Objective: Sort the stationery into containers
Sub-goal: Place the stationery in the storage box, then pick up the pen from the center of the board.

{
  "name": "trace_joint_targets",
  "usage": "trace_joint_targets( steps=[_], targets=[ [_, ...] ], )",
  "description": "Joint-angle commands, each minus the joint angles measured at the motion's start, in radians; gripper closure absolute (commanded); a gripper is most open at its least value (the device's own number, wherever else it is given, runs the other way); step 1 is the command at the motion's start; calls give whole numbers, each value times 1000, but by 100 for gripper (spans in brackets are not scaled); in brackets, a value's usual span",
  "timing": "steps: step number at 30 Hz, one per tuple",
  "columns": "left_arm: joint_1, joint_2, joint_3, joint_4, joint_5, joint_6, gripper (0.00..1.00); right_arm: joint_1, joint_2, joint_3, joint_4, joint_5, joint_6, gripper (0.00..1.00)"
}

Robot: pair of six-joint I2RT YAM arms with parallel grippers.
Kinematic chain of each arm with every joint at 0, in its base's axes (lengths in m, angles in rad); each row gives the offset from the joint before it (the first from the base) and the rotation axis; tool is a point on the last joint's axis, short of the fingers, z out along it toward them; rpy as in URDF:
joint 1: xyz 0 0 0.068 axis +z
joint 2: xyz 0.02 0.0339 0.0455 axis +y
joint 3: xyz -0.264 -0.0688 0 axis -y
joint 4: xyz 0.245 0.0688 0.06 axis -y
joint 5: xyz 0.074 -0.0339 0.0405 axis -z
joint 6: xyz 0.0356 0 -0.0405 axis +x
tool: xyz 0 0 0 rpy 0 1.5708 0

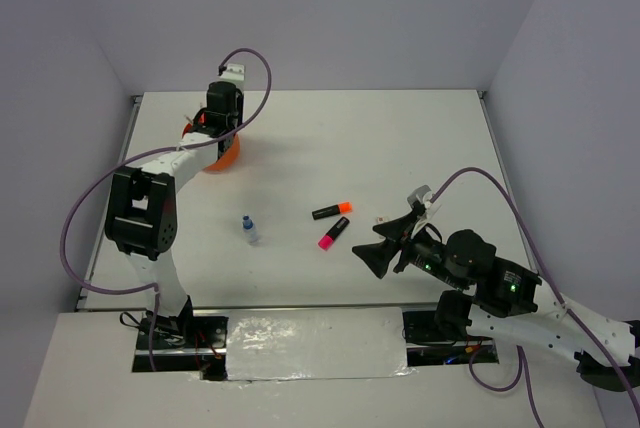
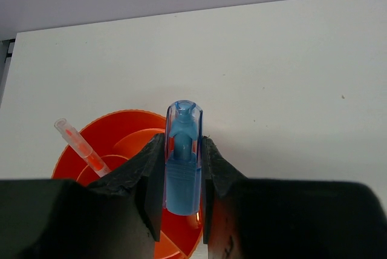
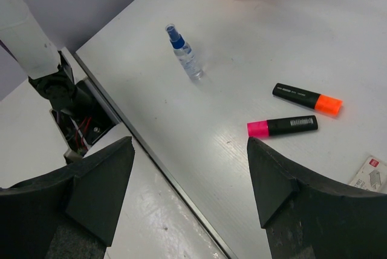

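Left end effector [image 2: 181, 177] clamped a light-blue piece [image 2: 183, 144] over the orange organiser [image 2: 121, 127] (an orange pen [image 2: 81, 148] stood inside) near the far-left tabletop [image 2: 290, 77] corner; right end effector [image 3: 190, 168] hung open by the near edge.

Tally, table top: six small items, one container.
Black highlighters: two, the orange-capped highlighter [image 1: 332, 210] and the pink-capped highlighter [image 1: 333, 234], mid-table. Blue-capped clear bottle [image 1: 249, 229]: one, toward the near edge. Orange pen [image 2: 78, 147]: one. Light-blue piece [image 2: 183, 156]: one. Orange organiser [image 2: 121, 120]: one, toward the far left corner. White packet [image 3: 370, 174]: one (only partly in frame).
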Motion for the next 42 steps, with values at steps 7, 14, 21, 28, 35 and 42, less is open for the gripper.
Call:
trace_joint_targets(
  steps=[7,14,21,28,35,42],
  targets=[
    [16,-10,-17,79,-4,-8,75,-4,7,11,38,-1,-8,18],
    [19,-10,-28,93,10,-8,62,-5,17,7,46,-14,-6,18],
    [19,0,-29,87,13,-13,47,-5,17,7,49,-21,-6,18],
    [14,-15,-36,91,30,-31,41,-5,11,3,41,-14,-1,18],
    [-108,-118,76,-66,267,108,1,-5,8,-10,47,25,32,18],
    [-323,-112,179,-441,655,283,1,-2,-78,19,-11,134,111,18]
  ],
)
